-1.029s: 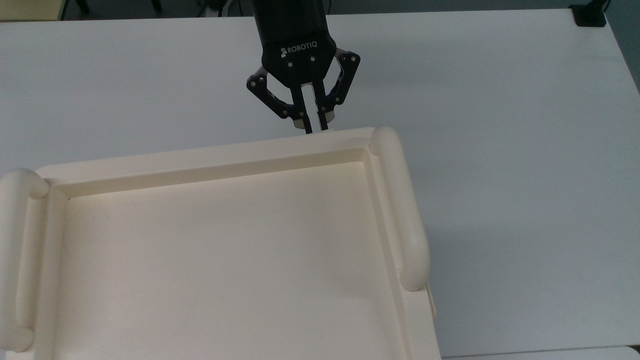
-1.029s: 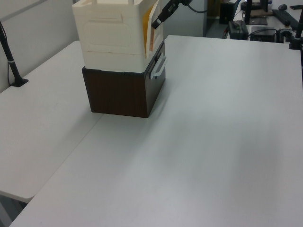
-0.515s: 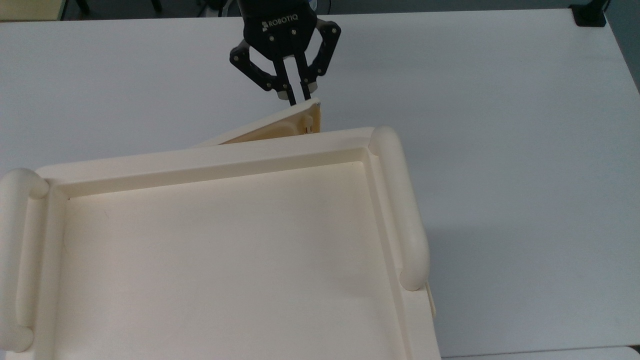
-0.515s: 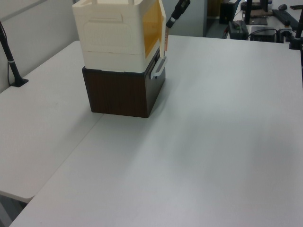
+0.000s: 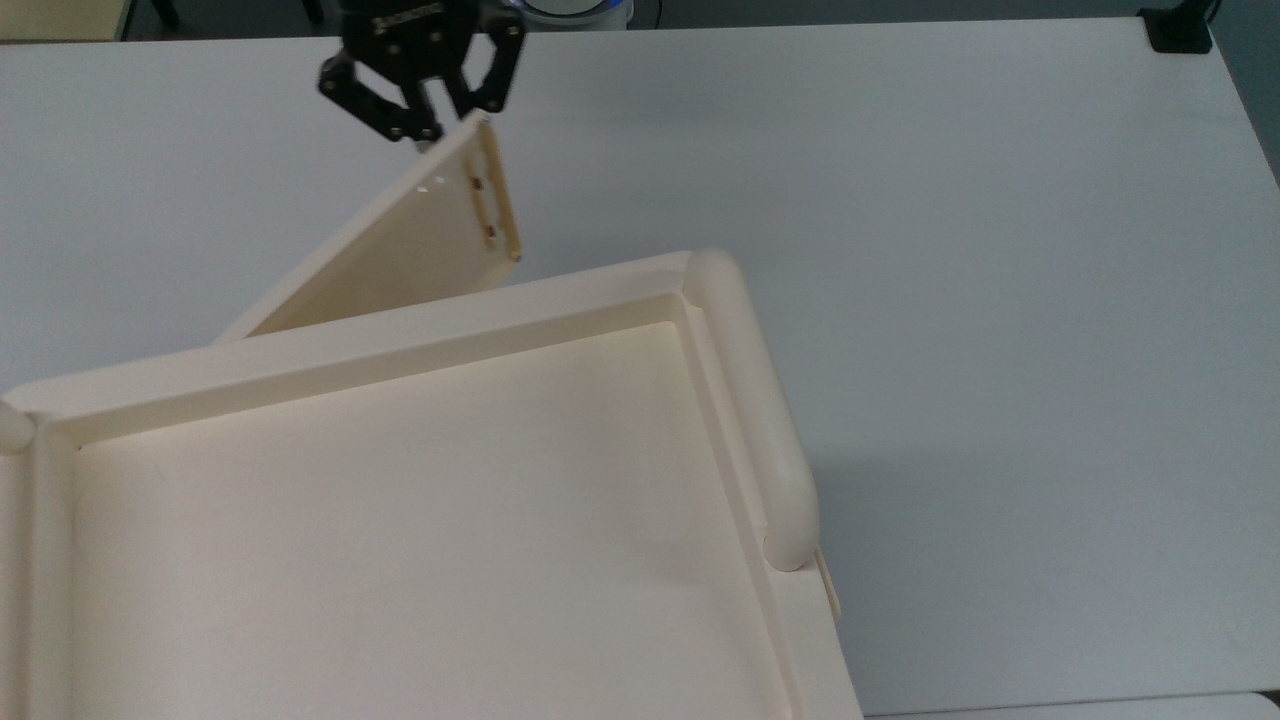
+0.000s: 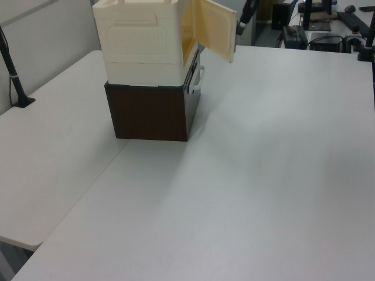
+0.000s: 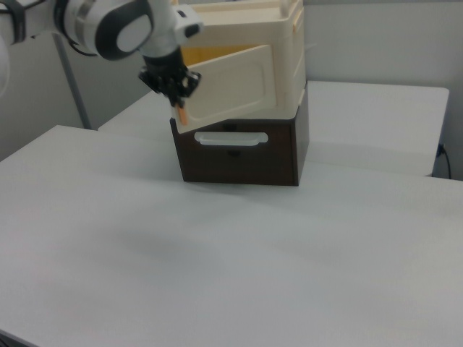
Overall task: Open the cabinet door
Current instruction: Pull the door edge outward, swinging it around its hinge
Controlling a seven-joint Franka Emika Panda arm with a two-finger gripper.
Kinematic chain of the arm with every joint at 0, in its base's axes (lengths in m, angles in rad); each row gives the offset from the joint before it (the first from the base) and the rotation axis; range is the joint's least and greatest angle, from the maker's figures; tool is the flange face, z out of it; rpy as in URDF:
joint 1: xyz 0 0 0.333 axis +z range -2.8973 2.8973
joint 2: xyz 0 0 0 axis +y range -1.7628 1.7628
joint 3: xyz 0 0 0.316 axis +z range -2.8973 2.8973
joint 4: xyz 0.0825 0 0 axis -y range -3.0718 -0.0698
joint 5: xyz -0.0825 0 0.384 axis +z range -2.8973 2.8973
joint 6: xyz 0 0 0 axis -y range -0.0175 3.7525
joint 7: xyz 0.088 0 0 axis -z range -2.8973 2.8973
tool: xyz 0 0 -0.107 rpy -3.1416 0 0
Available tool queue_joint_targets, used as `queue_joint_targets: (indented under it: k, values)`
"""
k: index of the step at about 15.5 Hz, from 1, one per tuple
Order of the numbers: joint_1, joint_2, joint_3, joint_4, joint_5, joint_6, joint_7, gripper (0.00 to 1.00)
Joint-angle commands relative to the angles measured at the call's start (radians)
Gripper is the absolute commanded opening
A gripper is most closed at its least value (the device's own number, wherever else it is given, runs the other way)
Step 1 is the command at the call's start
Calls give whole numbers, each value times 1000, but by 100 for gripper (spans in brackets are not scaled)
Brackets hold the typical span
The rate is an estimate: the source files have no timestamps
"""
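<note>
A big white desk fills most of the room, and its top is flat and smooth. In the left view a seam runs across the desk where two tops meet, and a black pole stands on the left view's left. Far at the back of the left view there are dark machines and cables on more desks. In the right view a pale wall is behind the desk. A dark brown box with a white handle sits on the desk, and a cream cabinet sits on top of it. The cabinet's tray-like top has a thick round rail on the top view's right. The door is swung out, well open, and hinged at the top view's left, with its free edge pointing away from the cabinet. A slim bar and two brown spots sit near that free edge. The gripper is at the door's free edge, and its black jaws are slightly open. In the right view the white arm reaches in from the right view's left.
</note>
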Motion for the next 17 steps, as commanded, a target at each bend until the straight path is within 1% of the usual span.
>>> queue_joint_targets:
  k: [1,2,3,4,5,6,7,12,15,17]
  values:
    - [-68,-7,-20,-18,-22,-31,-95,23]
    - [-88,-12,-30,-18,-22,-47,-107,30]
    - [-102,-13,-44,-16,-20,-65,-116,47]
    - [-120,-16,-61,-12,-16,-81,-128,70]
    - [-143,-19,-67,-10,-13,-88,-135,81]
    - [-172,-24,-69,-10,-13,-94,-138,96]
    - [-200,-32,-69,-7,-11,-96,-138,100]
    - [-293,-42,-76,-5,-20,-101,-139,100]
    - [-306,-68,-116,-4,-23,-125,-138,100]
    - [-306,-85,-119,5,-32,-165,-130,100]
